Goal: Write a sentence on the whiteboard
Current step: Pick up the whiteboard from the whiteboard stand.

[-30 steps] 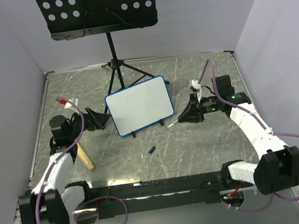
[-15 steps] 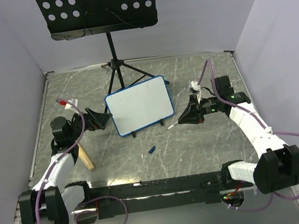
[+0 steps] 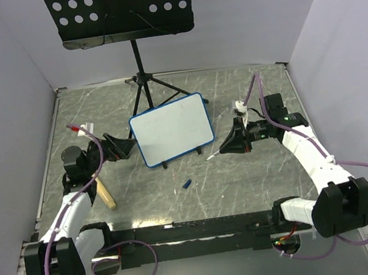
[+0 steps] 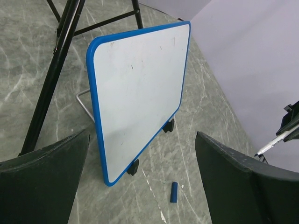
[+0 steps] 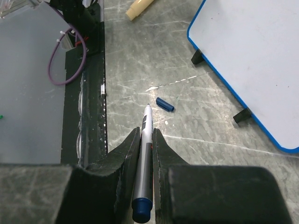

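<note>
The whiteboard, white with a blue frame and small black feet, stands tilted mid-table, also in the left wrist view and the right wrist view. Its face looks blank; no sentence shows on it. My left gripper is open just left of the board, its fingers spread wide and empty. My right gripper is to the board's right, shut on a silver marker with its tip bare, pointing down-left above the table. The marker's blue cap lies on the table in front of the board.
A black perforated music-stand tray rises on a tripod behind the board, with one leg close to the board's left edge. A beige wooden stick lies by the left arm. Lilac walls close in three sides of the marbled table.
The left arm's wrist and cable have shifted slightly; its gripper stays by the board. The right gripper and marker have barely shifted.
</note>
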Robot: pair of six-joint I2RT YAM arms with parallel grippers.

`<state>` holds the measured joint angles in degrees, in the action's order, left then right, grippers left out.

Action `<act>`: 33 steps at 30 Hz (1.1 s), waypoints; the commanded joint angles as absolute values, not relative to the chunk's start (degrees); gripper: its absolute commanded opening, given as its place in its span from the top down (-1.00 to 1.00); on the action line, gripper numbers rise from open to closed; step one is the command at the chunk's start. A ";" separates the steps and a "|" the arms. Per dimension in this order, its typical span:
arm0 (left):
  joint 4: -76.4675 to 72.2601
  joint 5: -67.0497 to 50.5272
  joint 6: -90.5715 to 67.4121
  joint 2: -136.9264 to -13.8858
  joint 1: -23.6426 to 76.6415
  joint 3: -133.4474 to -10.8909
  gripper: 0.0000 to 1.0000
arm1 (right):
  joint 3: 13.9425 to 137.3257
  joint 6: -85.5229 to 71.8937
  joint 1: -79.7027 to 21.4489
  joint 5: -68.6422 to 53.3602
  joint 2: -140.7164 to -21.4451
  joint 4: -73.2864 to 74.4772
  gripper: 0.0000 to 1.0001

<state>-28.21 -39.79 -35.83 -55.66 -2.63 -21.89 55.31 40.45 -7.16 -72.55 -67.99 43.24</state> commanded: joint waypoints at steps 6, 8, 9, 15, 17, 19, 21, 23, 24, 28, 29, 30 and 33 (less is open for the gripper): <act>-33.38 -39.99 -39.62 -58.88 -2.46 -22.34 -0.99 | 58.45 43.77 -7.65 -74.00 -70.40 43.59 1.00; -35.41 -40.08 -41.30 -59.32 -2.46 -21.54 -0.98 | 58.27 43.59 -7.56 -74.00 -70.49 43.42 1.00; -36.12 -40.25 -41.74 -59.59 -2.46 -21.10 -0.97 | 58.27 43.59 -7.56 -74.00 -70.49 43.24 1.00; -35.17 -39.37 -40.61 -58.98 -2.29 -21.17 -0.96 | 58.18 43.95 -7.73 -74.27 -70.49 43.42 1.00; -33.41 -39.11 -39.21 -58.62 -2.11 -21.79 -0.96 | 58.10 43.94 -7.74 -74.27 -70.58 43.42 1.00; -32.43 -38.76 -39.02 -57.92 -2.11 -21.80 -0.97 | 58.10 43.60 -7.73 -74.09 -70.58 43.07 1.00; -32.34 -38.06 -39.20 -57.40 -2.11 -21.53 -0.96 | 58.09 43.68 -7.73 -74.00 -70.66 43.07 1.00; -33.04 -37.97 -39.81 -57.13 -2.02 -20.83 -0.96 | 58.18 43.77 -7.73 -74.09 -70.75 43.33 1.00; -33.13 -37.71 -39.99 -57.04 -1.85 -20.74 -0.96 | 58.18 43.77 -7.73 -74.09 -70.75 43.16 1.00; -32.52 -38.14 -39.64 -57.74 -1.50 -21.18 -0.96 | 58.18 43.68 -7.82 -74.18 -70.66 43.24 1.00; -32.26 -38.41 -39.46 -58.27 -1.58 -21.70 -0.96 | 58.18 43.77 -7.82 -74.09 -70.58 43.33 1.00; -31.99 -38.93 -39.29 -58.53 -1.50 -22.06 -0.96 | 58.27 43.77 -7.91 -74.18 -70.66 43.33 1.00; -30.15 -39.20 -37.88 -58.97 -1.49 -23.29 -0.96 | 58.27 43.95 -7.91 -74.18 -70.49 43.50 1.00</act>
<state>-31.31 -38.33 -39.92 -58.41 -1.67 -20.91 55.94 41.87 -7.27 -72.51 -70.65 43.83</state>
